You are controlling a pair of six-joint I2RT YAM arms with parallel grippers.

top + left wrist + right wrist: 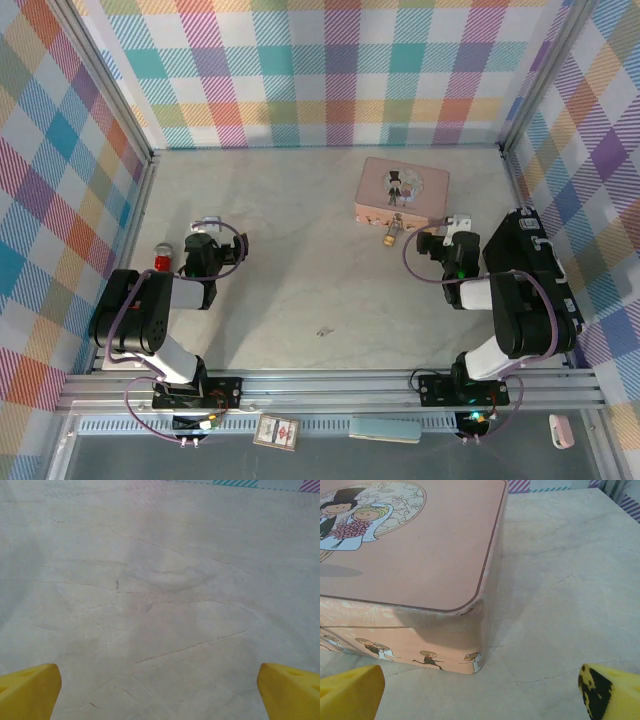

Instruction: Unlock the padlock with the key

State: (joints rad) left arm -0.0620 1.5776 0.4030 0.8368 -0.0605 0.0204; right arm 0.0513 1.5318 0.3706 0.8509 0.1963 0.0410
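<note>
- Black-jointed left arm (150, 320) with white link segments, trailed by a looping purple cable (128, 310).
- Matching black-and-white right arm (520, 310), with a small green light (470, 415) near its base.
- Yellow fingertip pads (30, 690); one right-side pad (607, 692) smudged black, possibly wear.

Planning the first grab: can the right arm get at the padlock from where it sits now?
Probably yes. The padlock sits at the near edge of the pink tin, over bare table, with the open right gripper close beside it and nothing between them. The tin behind may crowd the grasp.
</note>
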